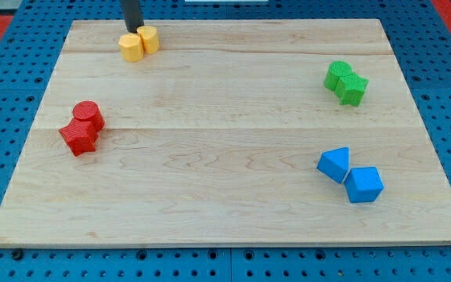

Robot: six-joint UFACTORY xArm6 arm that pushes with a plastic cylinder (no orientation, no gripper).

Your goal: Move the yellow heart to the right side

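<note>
The middle of the table (225, 157) lies open from 9 o'clock to 3 o'clock. Obstacles sit only at the margins: two yellow blocks (138, 43) touching at 11 o'clock with my tip (134, 31) just behind them, red pair (82, 128) at 9, green pair (346, 82) at 2, blue pair (351, 175) at 4.
</note>
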